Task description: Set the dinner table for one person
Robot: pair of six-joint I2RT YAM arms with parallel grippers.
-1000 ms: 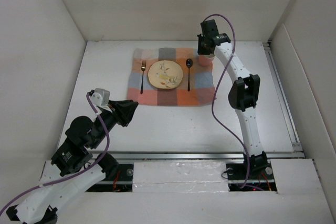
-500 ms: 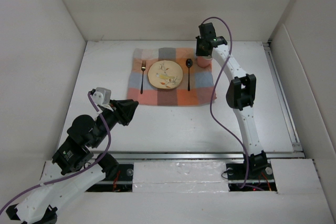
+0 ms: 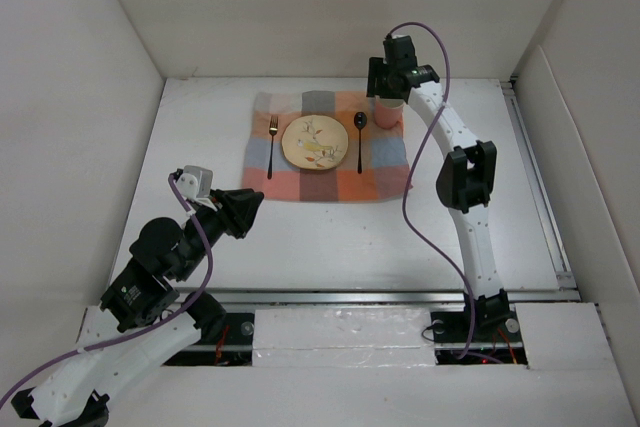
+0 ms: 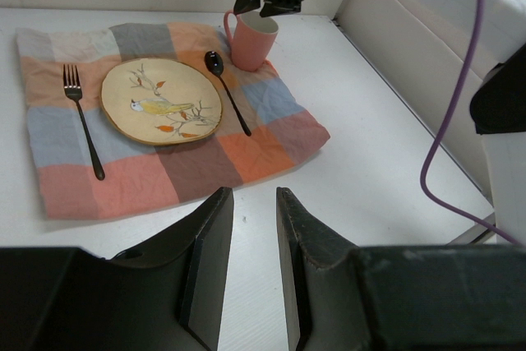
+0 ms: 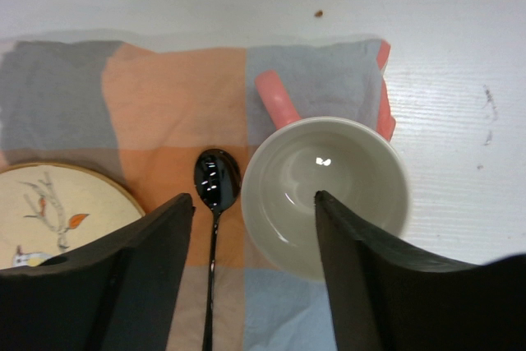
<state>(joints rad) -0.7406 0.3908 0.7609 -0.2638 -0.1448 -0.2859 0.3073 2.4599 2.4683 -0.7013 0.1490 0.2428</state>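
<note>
We see a plain matte-white tabletop (image 3: 300,247). The right end effector (image 5: 253,197) has newly opened over the mug (image 5: 312,162) at one o'clock; left end effector (image 4: 253,203) half-open, empty.

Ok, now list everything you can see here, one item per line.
table: one, white, under everything
cloth: one, orange and blue-grey checked, spread flat on the far half of the table
plate: one, pale yellow with a bird picture, middle of the cloth
fork: one, dark, on the cloth left of the plate
spoon: one, dark, on the cloth right of the plate
mug: one, pink outside and white inside, upright at the cloth's far right corner
cables: two, purple, one along each arm
left gripper: one, black, near the cloth's near edge, jaws apart, holding nothing
right gripper: one, black, over the mug, jaws apart
</note>
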